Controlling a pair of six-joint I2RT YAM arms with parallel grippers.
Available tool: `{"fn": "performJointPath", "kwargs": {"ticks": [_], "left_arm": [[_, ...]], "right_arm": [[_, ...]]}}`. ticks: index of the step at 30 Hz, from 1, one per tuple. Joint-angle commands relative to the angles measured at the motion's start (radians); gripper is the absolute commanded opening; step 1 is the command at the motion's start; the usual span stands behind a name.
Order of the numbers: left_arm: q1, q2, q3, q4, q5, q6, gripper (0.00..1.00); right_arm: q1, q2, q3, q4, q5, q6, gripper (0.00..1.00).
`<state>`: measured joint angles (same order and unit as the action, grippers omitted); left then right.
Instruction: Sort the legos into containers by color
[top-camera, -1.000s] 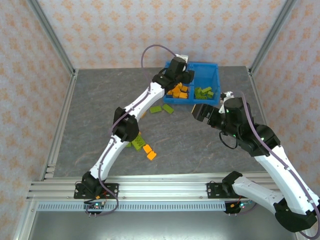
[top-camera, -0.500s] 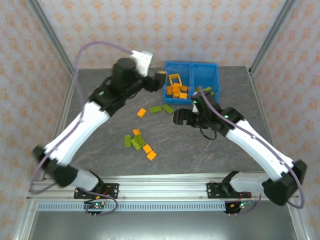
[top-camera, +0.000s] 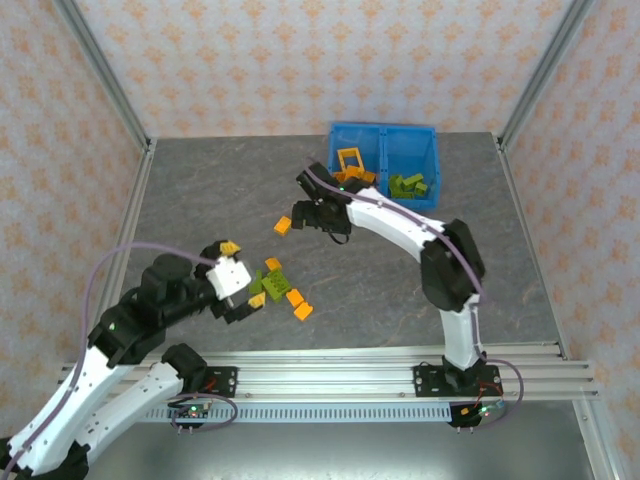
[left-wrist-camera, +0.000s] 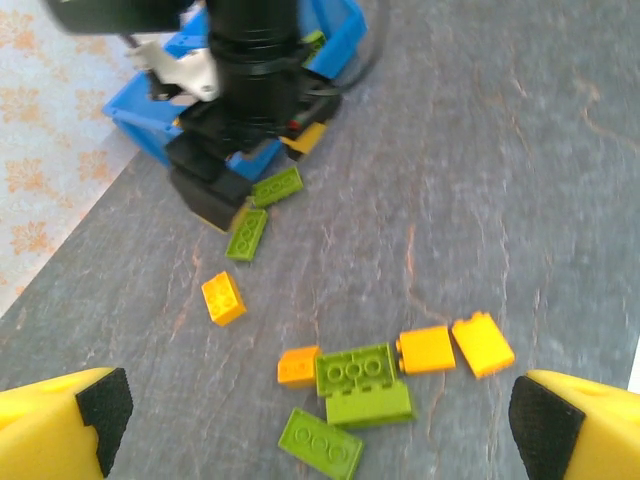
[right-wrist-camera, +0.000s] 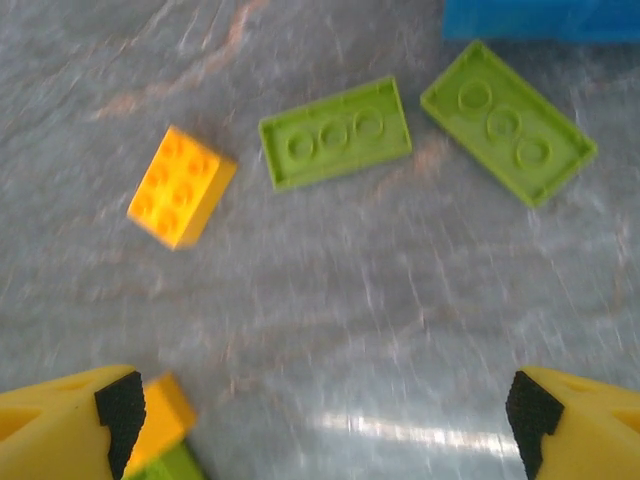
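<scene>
From the right wrist, the bright blue plastic bin (right-wrist-camera: 540, 18) is cut off by the top edge; a blurred small orange plastic brick (right-wrist-camera: 165, 412) lies partly behind the right hand's (right-wrist-camera: 320, 415) black pad (right-wrist-camera: 122, 405).

blue bin (top-camera: 385, 130) sitting upright | orange legos (top-camera: 362, 176) lying in left compartment | green legos (top-camera: 408, 185) lying in right compartment | mixed orange-green cluster (top-camera: 275, 287) lying loose, well apart from bin

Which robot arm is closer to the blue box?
Right. The right end effector hovers just in front of the blue bin, near its left compartment. The left end effector is much farther away, by the brick cluster near the table's front edge.
</scene>
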<state>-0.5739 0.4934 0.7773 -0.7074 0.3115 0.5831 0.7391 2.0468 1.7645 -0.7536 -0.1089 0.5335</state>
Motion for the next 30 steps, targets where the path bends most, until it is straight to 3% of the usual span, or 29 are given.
{"fn": "performJointPath", "kwargs": {"ticks": [1, 9, 13, 20, 24, 30], "left_arm": [[0.005, -0.037, -0.065, -0.038, -0.019, 0.121, 1.00], [0.005, -0.019, -0.148, 0.107, -0.039, 0.090, 1.00], [0.004, -0.018, -0.174, 0.164, -0.001, 0.059, 1.00], [0.005, -0.019, -0.195, 0.176, 0.007, 0.058, 1.00], [0.004, -0.020, -0.207, 0.183, 0.004, 0.059, 1.00], [0.006, -0.019, -0.214, 0.193, -0.012, 0.058, 1.00]], "right_arm": [[0.005, 0.102, 0.164, -0.135, 0.133, 0.163, 0.95], [0.008, 0.336, 0.461, -0.315, 0.231, 0.630, 0.98], [0.008, 0.458, 0.606, -0.348, 0.203, 0.686, 0.98], [0.013, 0.535, 0.629, -0.318, 0.246, 0.736, 0.98], [0.013, 0.541, 0.610, -0.300, 0.250, 0.708, 0.86], [0.016, 0.529, 0.575, -0.321, 0.255, 0.700, 0.54]]}}
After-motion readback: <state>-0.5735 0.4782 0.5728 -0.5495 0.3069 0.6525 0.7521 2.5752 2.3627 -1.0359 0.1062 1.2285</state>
